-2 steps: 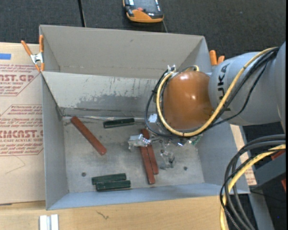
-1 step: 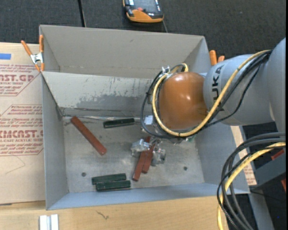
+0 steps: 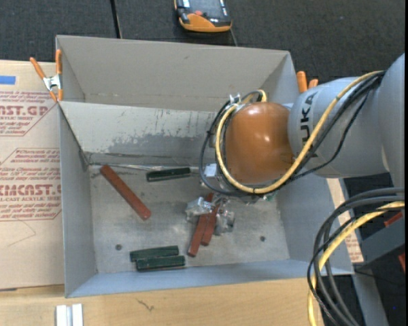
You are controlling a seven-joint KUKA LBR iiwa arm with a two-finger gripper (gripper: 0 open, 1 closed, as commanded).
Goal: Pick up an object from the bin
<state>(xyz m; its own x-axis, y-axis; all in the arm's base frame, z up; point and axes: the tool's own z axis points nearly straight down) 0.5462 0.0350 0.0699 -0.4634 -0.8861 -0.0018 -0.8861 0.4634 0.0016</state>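
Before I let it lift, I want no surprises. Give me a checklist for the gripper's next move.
1. Gripper over the upper end of a red-brown bar near the middle of the bin: ok.
2. Bar actually gripped: cannot tell.
3. Its lower end free of the two dark green bars beside it: cannot tell.
4. Other red-brown bars well off to the view's left: not ok, one lies right against this one.
5. Gripper away from the bin walls: ok.
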